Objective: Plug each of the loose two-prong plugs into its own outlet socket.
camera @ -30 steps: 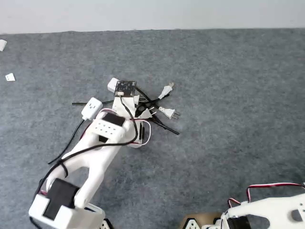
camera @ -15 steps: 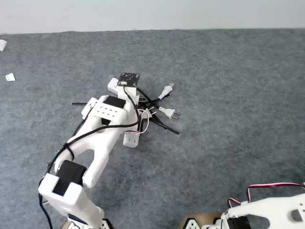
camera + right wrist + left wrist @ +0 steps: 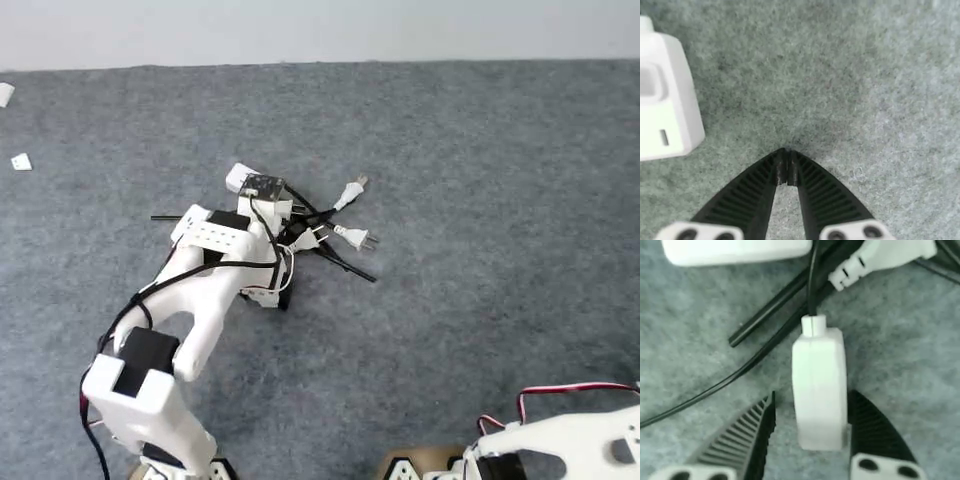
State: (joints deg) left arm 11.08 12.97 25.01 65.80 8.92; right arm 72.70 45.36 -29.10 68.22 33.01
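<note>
surface: grey felt table (image 3: 480,180) | on it: plugs (image 3: 352,236), sockets (image 3: 237,178), black cords (image 3: 340,262), white scraps (image 3: 21,161)

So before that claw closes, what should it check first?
1. Left gripper open around the white block: ok.
2. Block centred between the fingers: not ok, it sits nearer one.
3. Black cord away from the fingers: ok, it leaves the block's far end.
4. Which face of the block has slots: cannot tell.
5. Loose plug lying free on the carpet: ok.
6. Right gripper out of the way: ok, shut over bare carpet.
</note>
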